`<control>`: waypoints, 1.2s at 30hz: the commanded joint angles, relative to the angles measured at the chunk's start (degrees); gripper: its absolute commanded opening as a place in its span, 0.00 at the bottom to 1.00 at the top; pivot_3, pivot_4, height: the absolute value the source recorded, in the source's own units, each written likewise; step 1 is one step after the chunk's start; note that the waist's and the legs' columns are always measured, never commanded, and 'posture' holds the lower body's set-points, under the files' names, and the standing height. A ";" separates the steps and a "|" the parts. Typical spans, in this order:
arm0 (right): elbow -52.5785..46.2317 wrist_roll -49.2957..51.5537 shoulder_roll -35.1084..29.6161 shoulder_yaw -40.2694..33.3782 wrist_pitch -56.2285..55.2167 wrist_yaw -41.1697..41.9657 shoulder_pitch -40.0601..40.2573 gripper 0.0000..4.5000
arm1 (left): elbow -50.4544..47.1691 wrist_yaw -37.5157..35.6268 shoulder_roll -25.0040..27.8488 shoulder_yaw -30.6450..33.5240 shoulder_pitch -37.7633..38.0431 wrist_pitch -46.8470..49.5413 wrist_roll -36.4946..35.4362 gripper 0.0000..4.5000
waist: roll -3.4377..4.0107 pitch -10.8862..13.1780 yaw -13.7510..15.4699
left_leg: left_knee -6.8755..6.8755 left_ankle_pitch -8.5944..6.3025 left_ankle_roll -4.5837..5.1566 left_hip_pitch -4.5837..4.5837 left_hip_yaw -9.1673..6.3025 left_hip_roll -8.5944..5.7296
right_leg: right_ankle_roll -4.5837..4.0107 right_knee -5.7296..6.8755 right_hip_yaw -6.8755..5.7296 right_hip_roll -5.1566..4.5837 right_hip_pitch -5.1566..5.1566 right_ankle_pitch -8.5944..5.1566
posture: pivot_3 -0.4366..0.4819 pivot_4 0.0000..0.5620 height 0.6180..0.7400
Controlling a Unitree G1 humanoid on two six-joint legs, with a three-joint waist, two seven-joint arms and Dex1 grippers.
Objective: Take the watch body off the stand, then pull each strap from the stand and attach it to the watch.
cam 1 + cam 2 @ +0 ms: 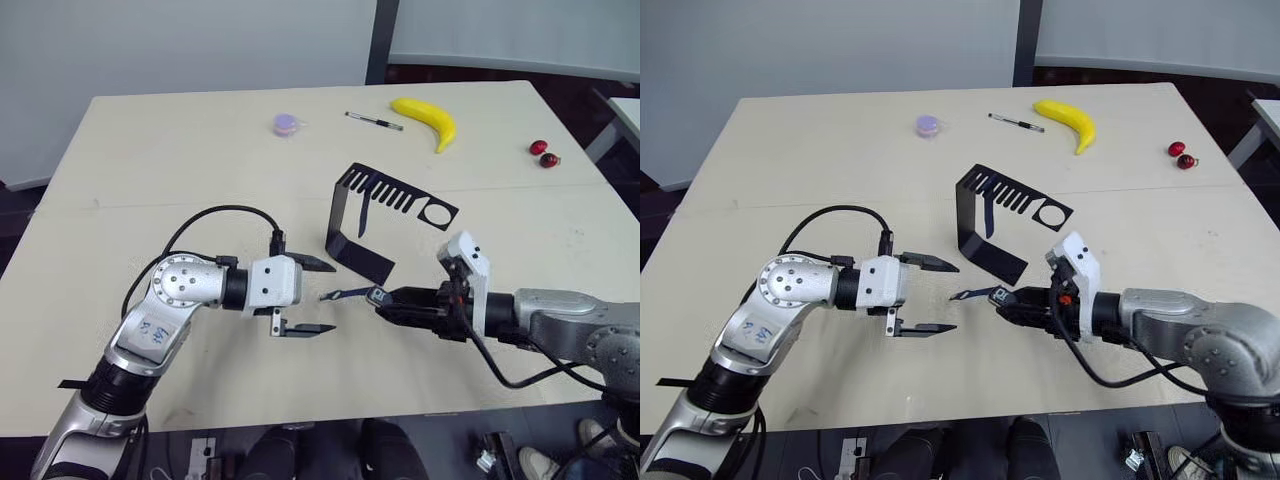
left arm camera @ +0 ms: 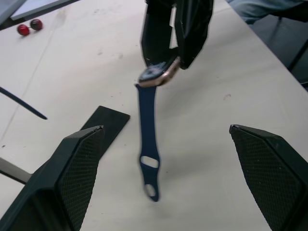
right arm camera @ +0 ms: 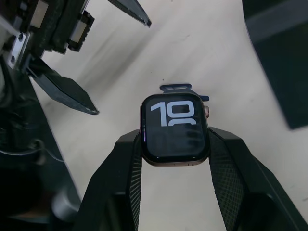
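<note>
Surface: pale beige table (image 1: 150,160), matte, w/ a faint seam across; grey wall behind.

Right gripper (image 3: 174,144): two black textured fingers clamped on the sides of the watch body (image 3: 174,129). Rounded-square case, pale gold rim, black screen w/ white "10" readable; lower digits too dim to read. Held just above table, near centre.

Strap (image 2: 147,139): dark navy, flexible, narrow, slotted holes at free end. One end meets the watch body; rest trails left toward left gripper (image 1: 312,296). Join itself hard to make out.

Left gripper: fingers spread wide, holding nothing, just left of strap tip.

Stand (image 1: 385,215): black thin sheet metal, C-bend, comb-slotted top, ring hole, flat foot; just beyond the grippers. A 2nd dark strap (image 1: 363,216) hangs under the comb.

Far side: pen (image 1: 374,121), banana (image 1: 428,120), small lilac round item (image 1: 287,124). Far right: two red cherries (image 1: 543,153).
</note>
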 commanded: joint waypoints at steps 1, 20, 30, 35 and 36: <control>1.95 14.88 -1.56 0.12 -1.16 -11.05 -2.13 0.33 | -1.24 2.39 -1.38 -0.90 -0.74 -0.06 1.53 1.00 | 0.00 0.00 0.00 | 0.00 0.00 0.00 0.00 0.00 -0.01 | 0.00 0.00 0.00 0.00 0.00 0.00 | 0.48 0.27 1.00; 3.38 30.45 -6.98 6.22 -8.56 -23.03 -4.03 0.33 | 1.86 6.14 -6.71 -4.02 -3.57 2.80 5.24 0.44 | 0.00 0.00 0.02 | 0.04 0.00 0.00 -0.01 0.02 0.01 | 0.00 0.01 -0.03 0.03 0.01 0.00 | 0.48 0.27 1.00; 3.22 30.45 -7.19 6.43 -8.95 -22.71 -3.96 0.33 | 2.25 6.10 -7.55 -4.27 -3.96 2.79 5.09 0.44 | 0.00 0.00 0.02 | 0.03 0.00 0.00 -0.01 0.02 0.01 | 0.01 0.01 -0.03 0.03 0.01 0.00 | 0.48 0.27 1.00; 3.17 30.45 -7.21 6.45 -8.94 -22.52 -4.04 0.33 | 2.45 6.10 -7.99 -4.27 -3.95 2.58 4.97 0.13 | 0.00 0.00 0.03 | 0.04 0.00 0.01 -0.01 0.02 0.01 | 0.00 0.01 -0.03 0.03 0.01 0.00 | 0.48 0.27 1.00; 3.18 30.45 -7.25 6.46 -8.91 -22.51 -4.07 0.33 | 2.47 6.08 -8.01 -4.26 -3.96 2.58 4.98 0.06 | 0.00 0.00 0.02 | 0.03 0.00 0.00 -0.01 0.02 0.01 | 0.00 0.01 -0.02 0.03 0.01 0.00 | 0.48 0.27 1.00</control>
